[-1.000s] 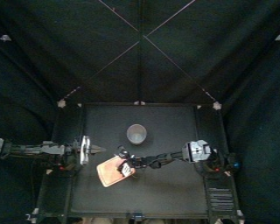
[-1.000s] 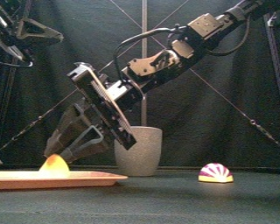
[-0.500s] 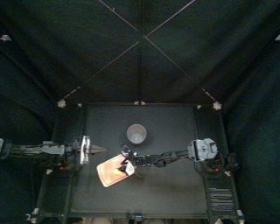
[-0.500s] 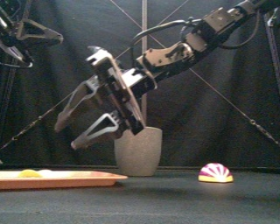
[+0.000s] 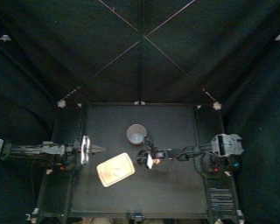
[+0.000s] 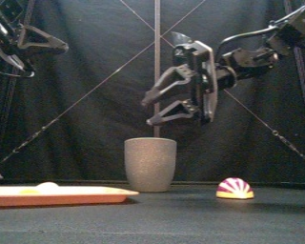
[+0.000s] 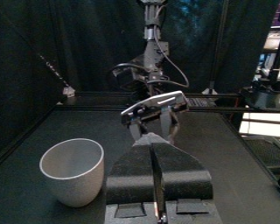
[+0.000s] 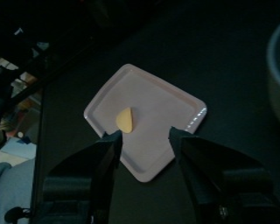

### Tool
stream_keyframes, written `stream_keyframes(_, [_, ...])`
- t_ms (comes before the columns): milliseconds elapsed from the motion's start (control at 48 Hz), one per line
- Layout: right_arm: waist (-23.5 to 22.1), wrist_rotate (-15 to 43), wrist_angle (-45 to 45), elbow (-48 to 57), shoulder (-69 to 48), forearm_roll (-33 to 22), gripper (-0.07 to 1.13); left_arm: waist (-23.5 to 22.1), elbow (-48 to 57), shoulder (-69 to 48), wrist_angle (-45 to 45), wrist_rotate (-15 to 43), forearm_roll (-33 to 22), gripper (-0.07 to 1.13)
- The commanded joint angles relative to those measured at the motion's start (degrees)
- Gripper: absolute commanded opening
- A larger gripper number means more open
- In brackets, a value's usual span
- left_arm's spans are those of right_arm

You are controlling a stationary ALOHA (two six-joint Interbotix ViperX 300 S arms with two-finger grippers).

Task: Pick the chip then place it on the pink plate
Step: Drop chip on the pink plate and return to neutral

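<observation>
The right tool (image 6: 168,112) hangs well above the surface (image 6: 181,214), a little right of the middle, with its two jaws spread wide and nothing between them. From there the chip (image 8: 126,122) lies down and to the left, and a little nearer the front edge. It is a small yellow teardrop lying flat on the pink plate (image 8: 160,98), toward one side of it and not at the centre. In the right wrist view the plate shows in the gap between the jaws, and the chip's long axis runs roughly crosswise to the line from one jaw to the other. The chip touches only the plate. By how things lie, the placing looks done, so any coming move for this arm is likely a retreat up and to the right, away from the plate. The grey cup (image 6: 150,164) stands just beyond the tool toward the far side, and a pink and white toy food (image 6: 233,188) sits on the right, well apart from the plate. The left tool (image 7: 156,156) rests at the plate's left, jaws pressed together and empty, so the two tools flank the plate.
</observation>
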Motion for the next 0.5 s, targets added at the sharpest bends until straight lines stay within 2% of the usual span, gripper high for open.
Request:
stream_keyframes(21, [-1.6, -0.3, -3.1, 4.6, -6.9, -0.3, 0.84, 0.9, -0.7, 0.1, -0.3, 0.1, 0.1, -0.01])
stream_keyframes(250, [-4.3, -0.4, -5.0, 11.9, -17.1, -3.3, 0.84, 1.3, -0.4, 0.1, -0.3, 0.1, 0.1, -0.01])
stream_keyframes(500, [-7.1, 0.3, -3.7, 15.0, -26.5, -20.1, 0.84, 1.7, -0.2, 0.1, -0.3, 0.1, 0.1, -0.01])
